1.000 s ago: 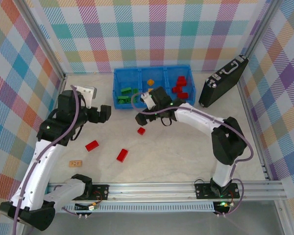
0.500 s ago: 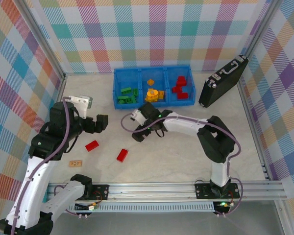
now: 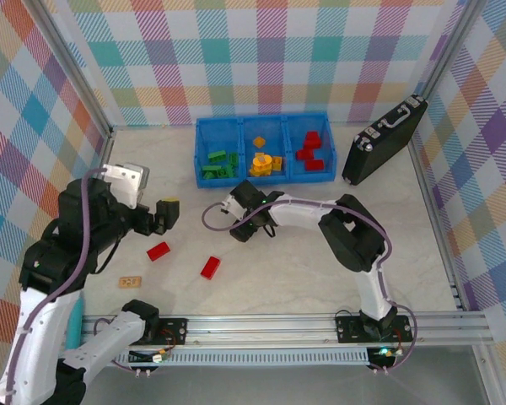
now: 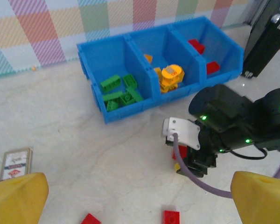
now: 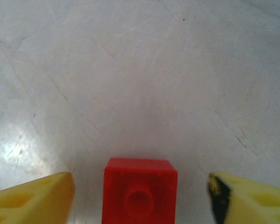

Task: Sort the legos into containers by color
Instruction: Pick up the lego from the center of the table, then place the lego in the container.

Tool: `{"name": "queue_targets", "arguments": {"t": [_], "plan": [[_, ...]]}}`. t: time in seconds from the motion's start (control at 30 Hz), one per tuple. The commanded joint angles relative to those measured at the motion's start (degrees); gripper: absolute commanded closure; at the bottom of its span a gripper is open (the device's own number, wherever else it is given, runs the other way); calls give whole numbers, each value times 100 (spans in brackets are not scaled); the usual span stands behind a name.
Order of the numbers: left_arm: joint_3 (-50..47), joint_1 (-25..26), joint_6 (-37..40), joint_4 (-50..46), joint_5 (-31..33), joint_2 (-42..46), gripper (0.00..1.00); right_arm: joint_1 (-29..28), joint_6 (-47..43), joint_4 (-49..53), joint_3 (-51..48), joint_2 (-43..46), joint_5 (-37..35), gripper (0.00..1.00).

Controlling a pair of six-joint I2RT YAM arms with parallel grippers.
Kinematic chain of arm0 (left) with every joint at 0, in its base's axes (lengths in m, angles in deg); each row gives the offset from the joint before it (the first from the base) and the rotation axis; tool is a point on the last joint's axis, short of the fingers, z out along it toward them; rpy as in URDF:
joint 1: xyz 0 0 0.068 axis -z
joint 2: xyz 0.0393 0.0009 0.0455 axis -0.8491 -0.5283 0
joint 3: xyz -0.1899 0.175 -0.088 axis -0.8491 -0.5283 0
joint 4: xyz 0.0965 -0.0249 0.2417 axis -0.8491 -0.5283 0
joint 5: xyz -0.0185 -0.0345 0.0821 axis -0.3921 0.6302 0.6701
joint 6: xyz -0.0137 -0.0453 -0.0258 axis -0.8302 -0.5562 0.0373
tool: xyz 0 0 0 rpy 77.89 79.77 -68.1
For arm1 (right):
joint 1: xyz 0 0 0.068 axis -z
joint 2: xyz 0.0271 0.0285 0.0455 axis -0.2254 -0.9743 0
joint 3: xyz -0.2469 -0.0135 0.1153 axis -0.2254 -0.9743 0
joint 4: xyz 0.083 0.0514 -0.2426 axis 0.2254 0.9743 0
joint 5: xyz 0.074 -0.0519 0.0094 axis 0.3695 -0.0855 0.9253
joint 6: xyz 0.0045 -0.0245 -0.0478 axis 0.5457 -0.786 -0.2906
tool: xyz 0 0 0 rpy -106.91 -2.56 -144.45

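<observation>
Right gripper (image 5: 141, 193) has descended, straddling red lego (image 5: 140, 198).

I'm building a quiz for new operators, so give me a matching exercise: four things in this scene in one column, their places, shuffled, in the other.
Things
1. green legos
2. orange-yellow legos
3. small red brick
4. black case

Places
a. on the table, between the open fingers of the right gripper
b. left compartment of the blue tray
c. right of the tray
d. middle compartment of the tray

Pairs: 1-b, 2-d, 3-a, 4-c
</observation>
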Motion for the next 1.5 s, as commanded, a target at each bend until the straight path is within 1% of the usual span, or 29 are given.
{"name": "queue_targets", "arguments": {"t": [0.0,0.23,0.4,0.5,0.67,0.77,0.9,1.03,1.13,1.27,1.33,1.47], "plan": [[272,138,215,-425,443,-28,0,18,-75,166,132,-162,-115,44],[945,310,339,-751,736,-235,0,50,-69,126,-117,16,-138,54],[1301,394,441,-907,959,-248,0,291,127,194,-197,431,27,59],[1316,420,516,-898,1081,-156,0,585,203,313,-183,862,11,60],[1060,436,649,-762,1176,-59,0,1507,377,493,139,1536,21,61],[814,443,716,-640,1208,10,0,2008,466,459,417,1637,-95,61],[393,447,853,-409,1353,192,0,2487,505,537,980,1254,-252,61],[-211,447,943,-276,1756,357,0,2792,630,586,1666,573,-221,60],[-459,443,909,-301,1836,299,0,2955,725,810,2310,-50,-196,58],[-383,447,822,-433,1763,100,0,3136,767,918,2846,-608,-133,55],[-309,447,811,-512,1739,22,0,3232,967,893,2998,-782,-116,54],[-249,445,833,-437,1739,-46,0,3293,866,766,3042,-851,148,47]]}}
